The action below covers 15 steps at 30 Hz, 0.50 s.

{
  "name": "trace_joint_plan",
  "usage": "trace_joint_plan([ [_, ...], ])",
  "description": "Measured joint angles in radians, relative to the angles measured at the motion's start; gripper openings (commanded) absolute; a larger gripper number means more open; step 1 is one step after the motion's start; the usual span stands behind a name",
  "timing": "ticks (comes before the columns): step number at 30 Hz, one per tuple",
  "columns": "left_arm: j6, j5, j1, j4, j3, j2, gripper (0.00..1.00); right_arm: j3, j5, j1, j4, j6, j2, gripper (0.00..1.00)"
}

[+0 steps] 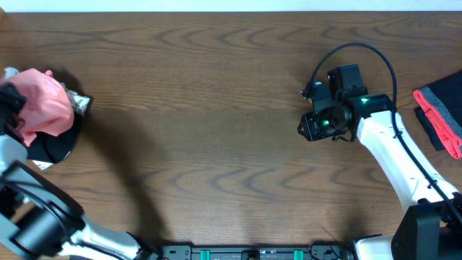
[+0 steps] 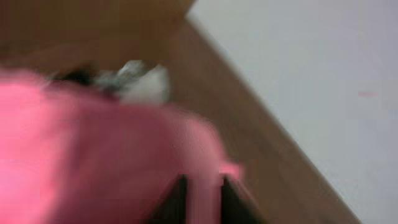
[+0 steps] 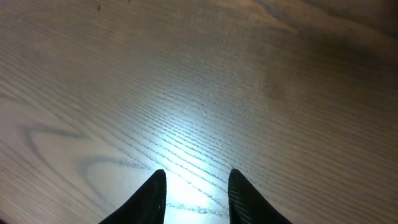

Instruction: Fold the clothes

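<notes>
Left wrist view: heavy blur.
T-shirt [image 2: 93,155] lettering unreadable; overhead crops red-grey cloth [image 1: 437,119] at right edge.

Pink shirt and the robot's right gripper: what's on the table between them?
Nothing. The overhead view shows only bare wooden table between the pink shirt at the left edge and the right gripper.

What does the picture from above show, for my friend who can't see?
A pink shirt is bunched up at the far left edge of a brown wooden table. The right arm reaches over bare wood, and a dark and red cloth lies at the right edge.
</notes>
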Motion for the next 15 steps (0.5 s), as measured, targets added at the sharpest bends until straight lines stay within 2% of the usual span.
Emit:
trace_joint_plan([
  [3,-0.030,0.010,0.025,0.009,0.001,0.101,0.41,0.000,0.000,0.000,-0.008,0.000,0.000,0.32],
  [10,-0.114,0.100,0.055,0.035,0.039,0.157,0.41,0.000,0.000,0.000,-0.025,0.000,0.000,0.32],
  [15,-0.158,0.182,0.063,0.159,0.027,0.175,0.41,0.000,0.000,0.000,-0.025,0.000,0.000,0.32],
])
